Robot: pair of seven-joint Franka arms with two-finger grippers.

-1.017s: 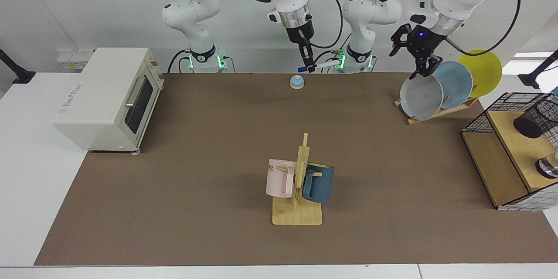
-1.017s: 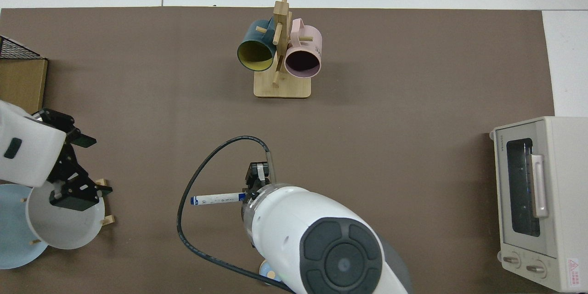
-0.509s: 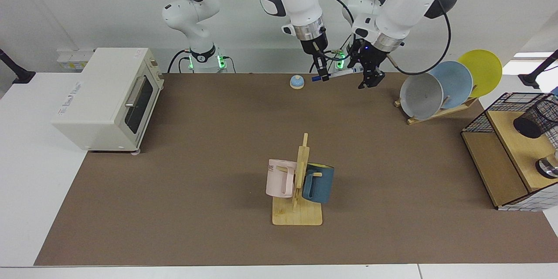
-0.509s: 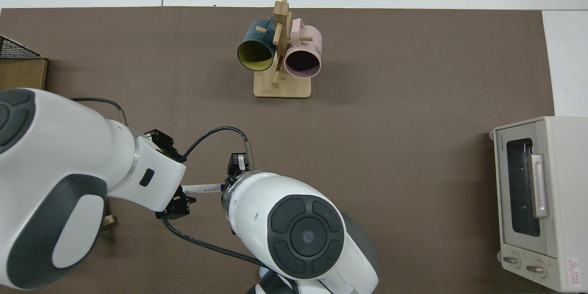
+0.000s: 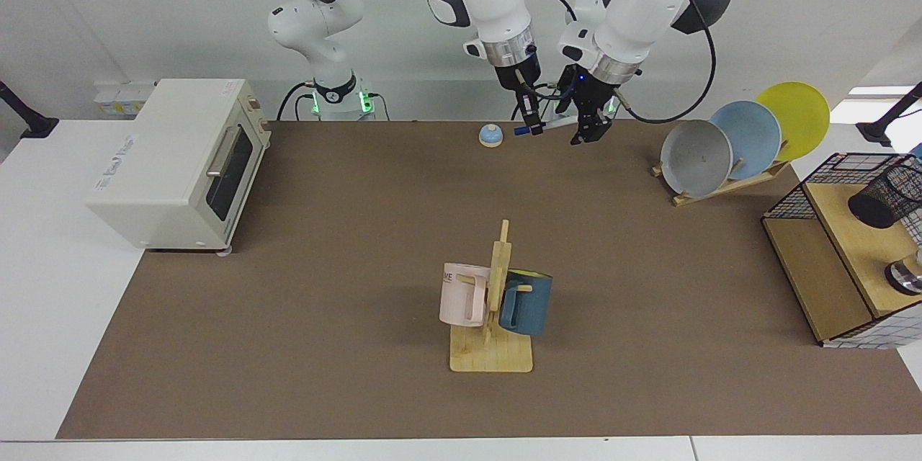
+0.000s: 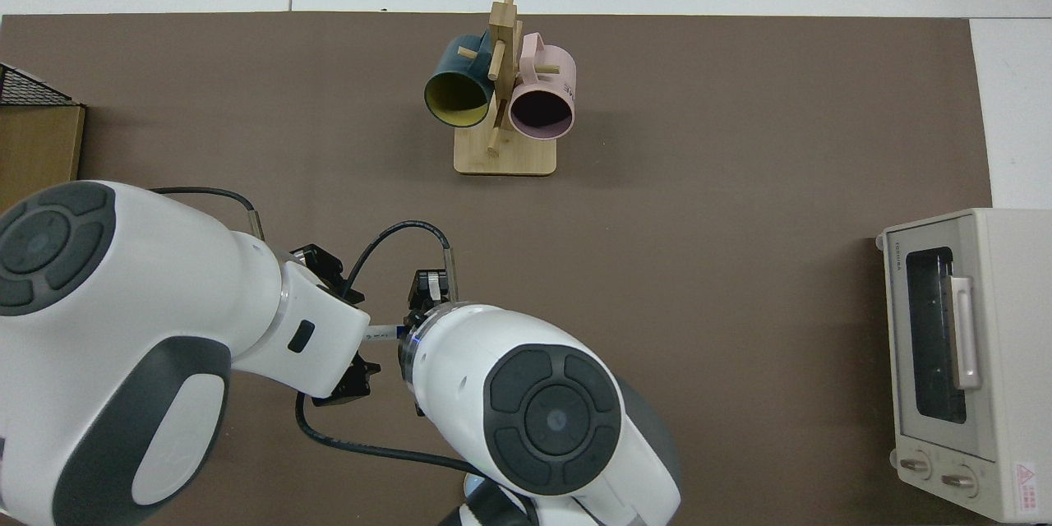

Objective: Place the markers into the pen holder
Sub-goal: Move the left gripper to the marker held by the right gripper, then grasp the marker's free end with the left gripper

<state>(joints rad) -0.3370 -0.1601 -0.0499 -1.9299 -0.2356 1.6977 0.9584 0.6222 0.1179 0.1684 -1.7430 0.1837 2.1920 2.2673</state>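
Oven (image 5: 176,158): writing on its side and front, too small to read.
Pink mug (image 5: 464,294): letters "ME" show.
Right hand (image 5: 531,130): closed on 1 end of the marker (image 5: 551,123), held above the table's (image 5: 324,230) far edge.
Marker axis: roughly level, pointing from right hand toward left hand.
Left hand (image 5: 585,131): at the marker's other end; grip unclear.
Holder (image 5: 882,196): on the shelf, well apart, nearer the left arm's side.

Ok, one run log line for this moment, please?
right gripper: holds marker | left gripper: open at marker | pen holder: not reached
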